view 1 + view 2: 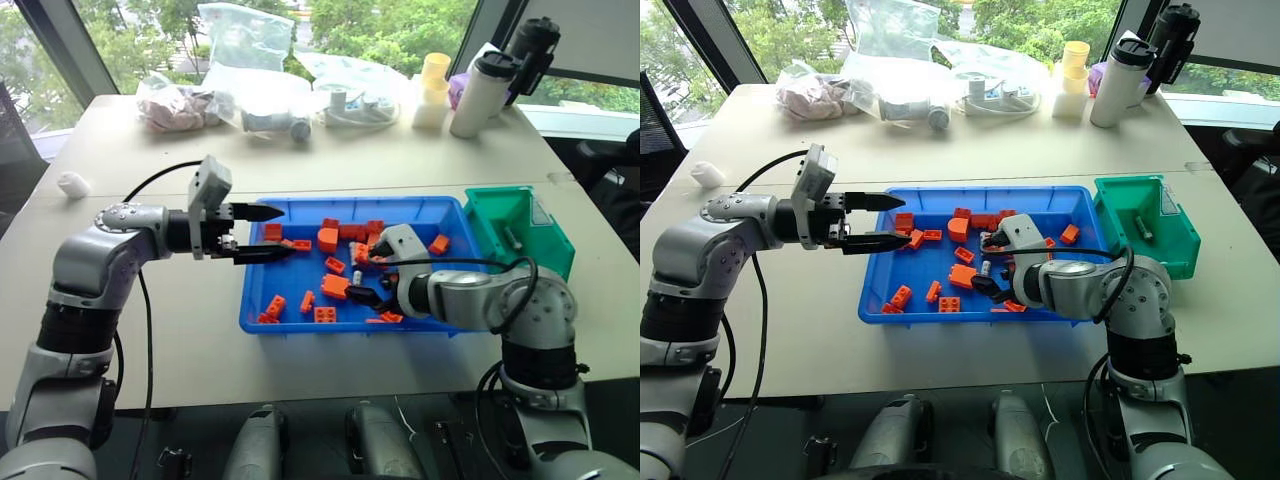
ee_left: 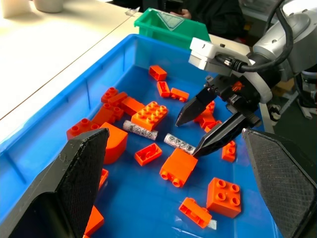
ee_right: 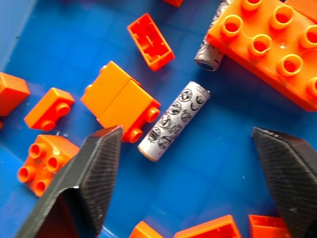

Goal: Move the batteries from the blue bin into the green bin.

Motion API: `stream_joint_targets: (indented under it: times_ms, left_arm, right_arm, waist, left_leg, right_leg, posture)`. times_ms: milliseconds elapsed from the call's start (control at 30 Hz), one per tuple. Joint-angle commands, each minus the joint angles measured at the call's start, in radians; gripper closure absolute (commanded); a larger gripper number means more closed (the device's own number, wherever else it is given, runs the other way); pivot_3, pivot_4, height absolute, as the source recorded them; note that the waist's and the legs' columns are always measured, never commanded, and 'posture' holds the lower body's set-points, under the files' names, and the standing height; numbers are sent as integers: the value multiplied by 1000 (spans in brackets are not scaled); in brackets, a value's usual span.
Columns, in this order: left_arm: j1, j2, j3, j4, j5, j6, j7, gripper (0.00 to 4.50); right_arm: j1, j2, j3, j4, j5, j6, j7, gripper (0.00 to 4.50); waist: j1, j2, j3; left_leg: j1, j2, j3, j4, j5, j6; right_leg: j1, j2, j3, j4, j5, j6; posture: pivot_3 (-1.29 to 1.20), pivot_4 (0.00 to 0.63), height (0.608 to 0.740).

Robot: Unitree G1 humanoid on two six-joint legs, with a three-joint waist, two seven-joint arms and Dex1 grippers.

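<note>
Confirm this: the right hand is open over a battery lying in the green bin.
Wrong bin. The right hand is open over a battery lying in the blue bin among orange bricks, as the right wrist view shows.

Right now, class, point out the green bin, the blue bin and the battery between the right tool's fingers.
green bin (image 1: 500, 203): left eye view, far rim.
blue bin (image 1: 345, 203): left eye view, far rim.
battery (image 3: 173, 121): right wrist view, mid-body.

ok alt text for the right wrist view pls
The right pincer hangs open over a silver battery lying on the floor of the blue bin, orange bricks scattered around it. A second battery lies partly under a large brick.
</note>
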Motion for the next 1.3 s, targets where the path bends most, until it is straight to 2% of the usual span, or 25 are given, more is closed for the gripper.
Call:
stream_joint_targets:
  times_ms: [33, 167, 200, 400, 533, 633, 767, 867, 933, 1067, 1167, 1300]
  left_arm:
    - [-3, -1, 34, -32, -20, -2, 9, 0]
    - [-3, -2, 34, -32, -25, -3, 13, 0]
    - [-3, -2, 35, -31, -25, -3, 14, 0]
    - [-1, -2, 38, -34, -30, 0, 23, 0]
    - [0, 3, 42, -36, -36, 4, 21, 0]
    - [3, 11, 47, -37, -40, 6, 15, 0]
    - [-6, 16, 40, -31, -45, 9, -1, 0]
    - [-34, 5, 23, -17, -43, 4, -22, 0]
    - [-69, -16, 7, -7, -48, 4, -39, 0]
    - [-131, -74, -8, 23, -51, 3, -40, 0]
    - [-155, -131, -34, 52, -24, -23, -32, 0]
    - [-187, -193, -85, 92, 14, -53, -44, 0]
  right_arm:
    - [15, 8, 57, -6, -37, 12, 16, 2313]
    - [22, 8, 89, -22, -76, 12, 41, 4277]
    - [21, 7, 100, -29, -86, 12, 51, 4481]
    - [11, 0, 124, -56, -150, 12, 109, 4481]
    - [-54, -78, 116, -124, -208, 12, 180, 4481]
    - [-126, -148, 66, -164, -216, 12, 228, 4481]
    - [-193, -206, -41, -180, -128, 12, 246, 4481]
    - [-210, -221, -168, -182, -59, 12, 173, 4481]
    - [-196, -322, -241, -170, -72, 12, 158, 4481]
    - [-88, -518, -318, -129, -204, -8, 220, 4481]
    - [-6, -596, -358, -72, -290, -106, 314, 4481]
    - [121, -661, -314, 58, -435, -323, 487, 4481]
  waist:
    - [0, 0, 0]
    - [0, 0, 0]
    - [0, 0, 0]
    - [0, -1, 0]
    - [1, 0, 0]
    - [3, 0, 0]
    - [3, 0, 0]
    - [3, 0, 0]
    - [10, 0, 0]
    - [29, -1, 0]
    - [26, -1, 0]
    - [16, 0, -1]
  left_leg:
    - [0, 0, 0, 0, 0, 0]
    - [0, 0, 0, 0, 0, 0]
    - [0, 0, 0, 0, 0, 0]
    - [0, 0, 0, 0, 0, 0]
    - [0, 0, 0, 0, 0, 0]
    - [0, -1, 0, 0, 0, 0]
    - [0, 0, 0, 0, 0, 0]
    - [0, 0, 0, 0, 0, 0]
    - [-1, 0, 0, 0, 0, 0]
    - [-3, -3, 0, 0, 0, 1]
    - [-3, -2, 1, 0, -1, 1]
    - [-2, -2, 1, 0, -1, 1]
  right_leg:
    - [0, 0, 0, 0, 0, 0]
    - [0, 0, 0, 0, 0, 0]
    - [0, 0, 0, 0, 0, 0]
    - [0, 0, 0, 0, 0, 0]
    - [0, 0, 0, 0, 0, 0]
    - [0, 0, 0, 0, 0, 0]
    - [0, 0, 0, 0, 0, 0]
    - [0, 0, 0, -1, 0, 0]
    - [0, 0, 0, -1, 0, 0]
    - [0, -2, -1, -4, 0, 0]
    - [0, -2, 0, -5, 0, 0]
    - [0, -1, 0, -3, 0, 0]
  posture:
    - [0, 150, 740]
    - [0, 150, 740]
    - [0, 150, 740]
    - [0, 150, 740]
    - [0, 150, 740]
    - [0, 150, 740]
    - [0, 150, 740]
    - [0, 150, 740]
    - [0, 150, 740]
    - [0, 150, 740]
    - [0, 150, 740]
    - [0, 150, 740]
